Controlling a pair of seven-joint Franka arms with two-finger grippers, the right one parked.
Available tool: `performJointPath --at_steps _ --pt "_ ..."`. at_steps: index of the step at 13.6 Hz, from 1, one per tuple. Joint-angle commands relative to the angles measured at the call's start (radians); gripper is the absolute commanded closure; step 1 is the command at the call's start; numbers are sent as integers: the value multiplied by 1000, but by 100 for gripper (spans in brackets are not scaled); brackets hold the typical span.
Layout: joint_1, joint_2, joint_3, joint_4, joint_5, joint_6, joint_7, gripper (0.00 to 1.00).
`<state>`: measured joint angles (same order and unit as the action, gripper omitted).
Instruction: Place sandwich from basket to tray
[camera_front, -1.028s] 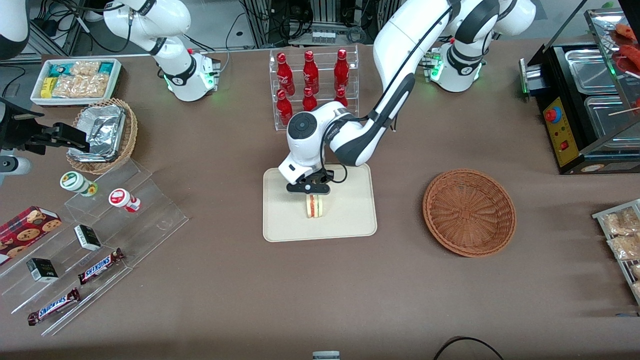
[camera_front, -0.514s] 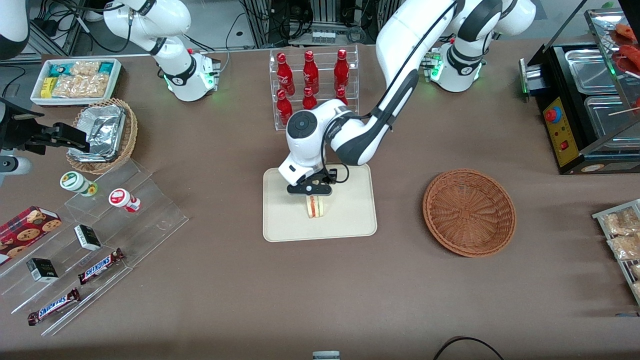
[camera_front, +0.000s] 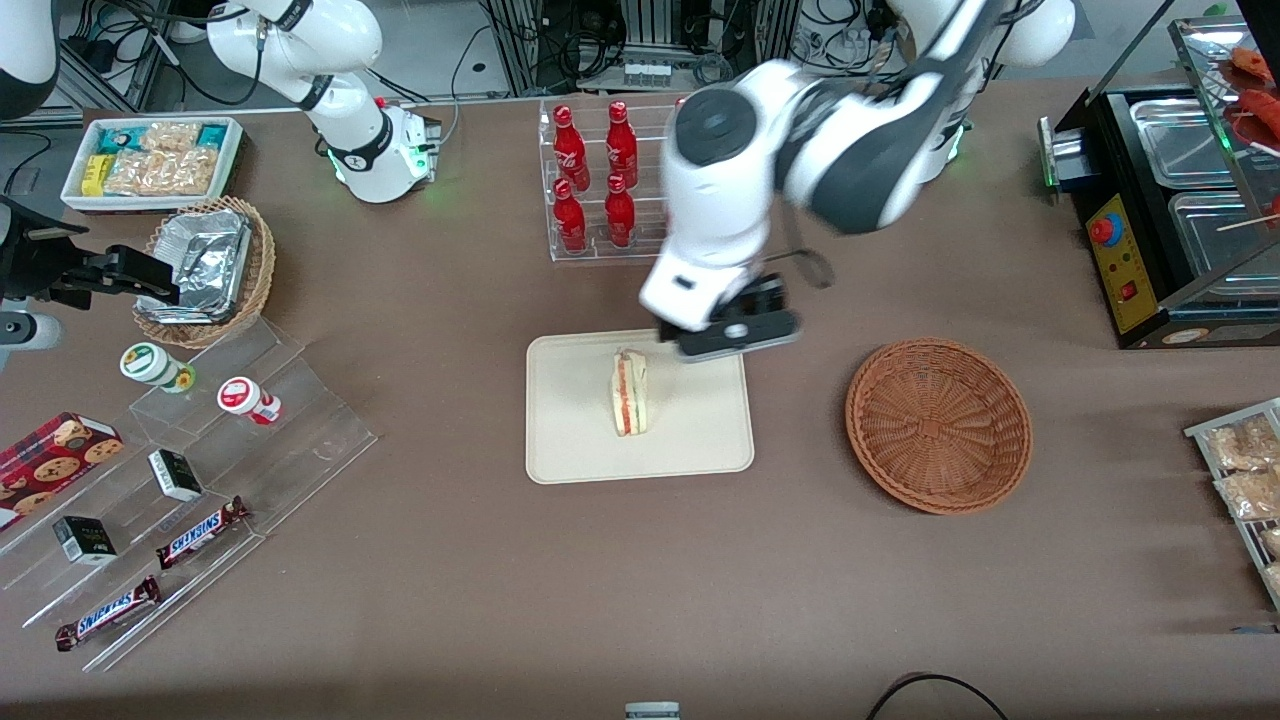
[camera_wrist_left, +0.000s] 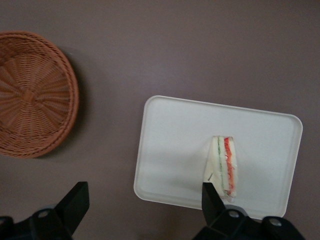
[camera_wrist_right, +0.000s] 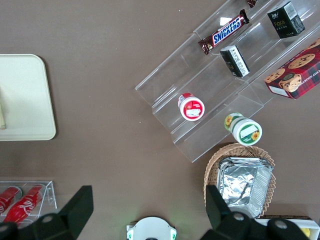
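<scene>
Looking down through the left wrist camera, I see the gripper (camera_wrist_left: 142, 207) spread wide, its two black fingers (camera_wrist_left: 75, 202) far apart with nothing between them. It hangs high above the table (camera_front: 450, 560); in the front view the gripper (camera_front: 738, 335) sits over the tray's edge that faces the basket (camera_front: 938, 425), at the corner farther from the front camera.

The sandwich (camera_front: 629, 392) stands on its edge near the middle of the tray (camera_front: 570, 440), filling stripes facing up. The wrist camera shows the same: the sandwich (camera_wrist_left: 224, 167) on the tray (camera_wrist_left: 170, 145), red and green layers showing on top, clear of the rim on every side. I see no contact between it and the gripper.

The basket (camera_wrist_left: 32, 95) holds nothing and lies on the table toward the working arm's end, apart from the tray.

A rack of red bottles (camera_front: 590, 180) stands farther from the front camera than the tray, partly covered by the arm.
</scene>
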<state>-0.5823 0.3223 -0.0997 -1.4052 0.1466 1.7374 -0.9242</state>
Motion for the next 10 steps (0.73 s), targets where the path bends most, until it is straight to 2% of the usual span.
performJointPath --at_steps 1,5,10 --pt "105 -162 -9 -164 -7 -2 109 1" --pt "289 -313 -9 -297 -77 -13 417 1" --pt "496 -384 -8 -345 -130 -56 766 1"
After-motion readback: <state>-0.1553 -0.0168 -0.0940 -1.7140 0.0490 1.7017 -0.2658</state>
